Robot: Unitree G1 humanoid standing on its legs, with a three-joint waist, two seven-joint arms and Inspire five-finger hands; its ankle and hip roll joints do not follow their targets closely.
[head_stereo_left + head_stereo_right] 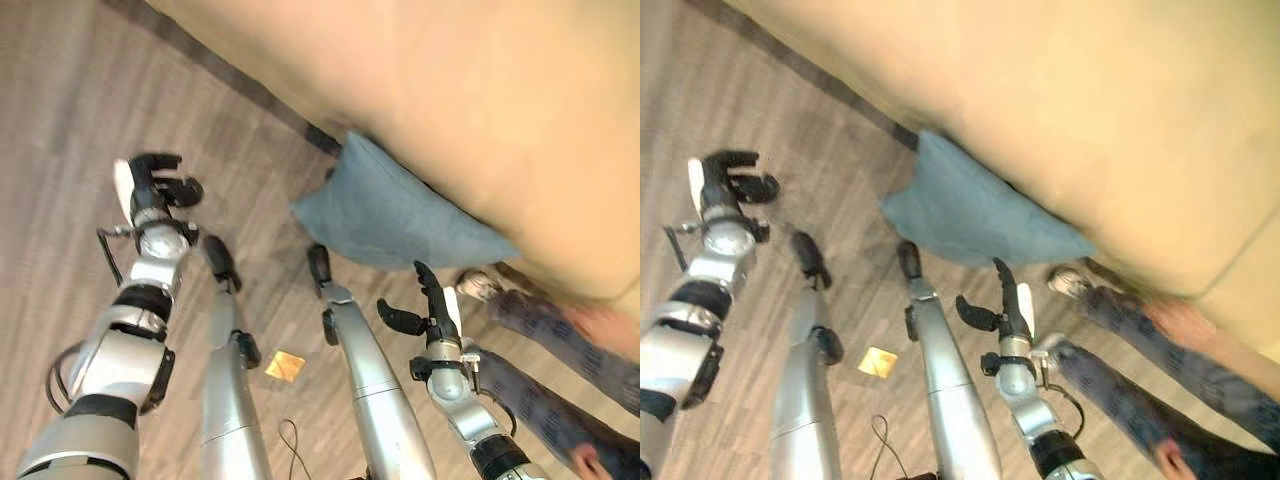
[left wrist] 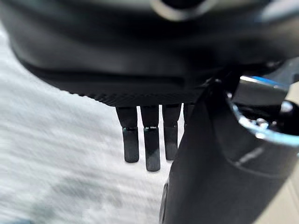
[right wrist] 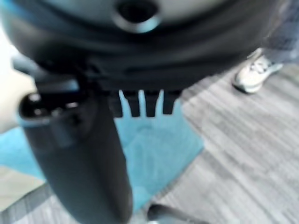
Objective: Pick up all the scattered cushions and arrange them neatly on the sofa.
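The right hand (image 1: 432, 312) sits nearest the head camera, raised with its fingers straight and its thumb spread wide to one side, holding nothing. Just ahead of its fingertips, and slightly toward the robot's left, lies the blue-grey cushion (image 1: 390, 213), resting on the wood-look floor (image 1: 70, 150) with its far edge against the base of the tan sofa (image 1: 450, 90). The right wrist view shows the same cushion (image 3: 159, 149) directly past the straight fingers, near but not yet touched. The left hand (image 1: 158, 185) hangs well off to the other side of the cushion, over bare floor; its fingers are curled and only starting to open, and the head views make them look partly bent. It holds nothing. A person's shoe (image 1: 478, 285) and patterned trouser legs (image 1: 540, 320) lie close beside the right hand, on its outer side. A small yellow scrap (image 1: 285, 365) lies on the floor behind both hands. The cushion is judged soft, light and pliable, with a fabric cover offering fair friction; it will sag if taken by one corner. A hold across the near edge, or both hands on opposite sides, seems soundest.
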